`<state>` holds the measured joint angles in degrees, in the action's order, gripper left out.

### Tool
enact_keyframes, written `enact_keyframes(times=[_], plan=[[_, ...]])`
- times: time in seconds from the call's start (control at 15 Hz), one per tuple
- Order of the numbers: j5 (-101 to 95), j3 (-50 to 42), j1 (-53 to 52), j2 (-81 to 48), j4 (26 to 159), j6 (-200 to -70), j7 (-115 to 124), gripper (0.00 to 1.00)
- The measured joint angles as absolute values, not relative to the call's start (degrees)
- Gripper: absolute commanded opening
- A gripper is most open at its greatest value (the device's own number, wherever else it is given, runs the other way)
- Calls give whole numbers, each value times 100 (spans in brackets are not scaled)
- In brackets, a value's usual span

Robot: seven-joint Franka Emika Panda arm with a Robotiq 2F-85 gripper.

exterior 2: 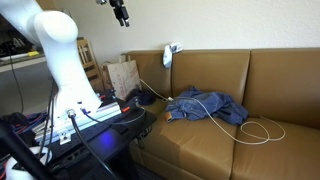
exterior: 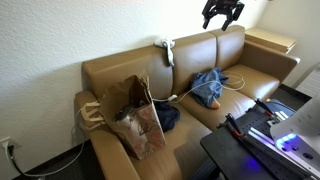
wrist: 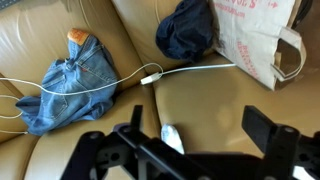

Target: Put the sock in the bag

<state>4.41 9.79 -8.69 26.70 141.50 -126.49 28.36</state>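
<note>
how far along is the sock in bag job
Done: nothing yet. The sock hangs over the back of the sofa, well apart from the bag at the sofa's end. In hand: nothing. The gripper hovers high above, fingers open and empty. Left: come down, grasp the sock, carry it over the bag and release it.

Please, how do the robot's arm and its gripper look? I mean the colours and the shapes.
The arm is glossy white, with thick rounded segments. The gripper is black, with two jointed fingers built from open linkage bars. No markings on them can be made out at this size, but cables show at the arm's base.
</note>
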Motion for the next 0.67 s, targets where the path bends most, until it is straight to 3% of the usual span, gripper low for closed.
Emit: enact_keyframes(times=[0.33,0.67], plan=[[-728,2008,-836,1644,13831,-12534,3937,100],[-2812,2405,-759,1270,13453,-12187,6053,100]])
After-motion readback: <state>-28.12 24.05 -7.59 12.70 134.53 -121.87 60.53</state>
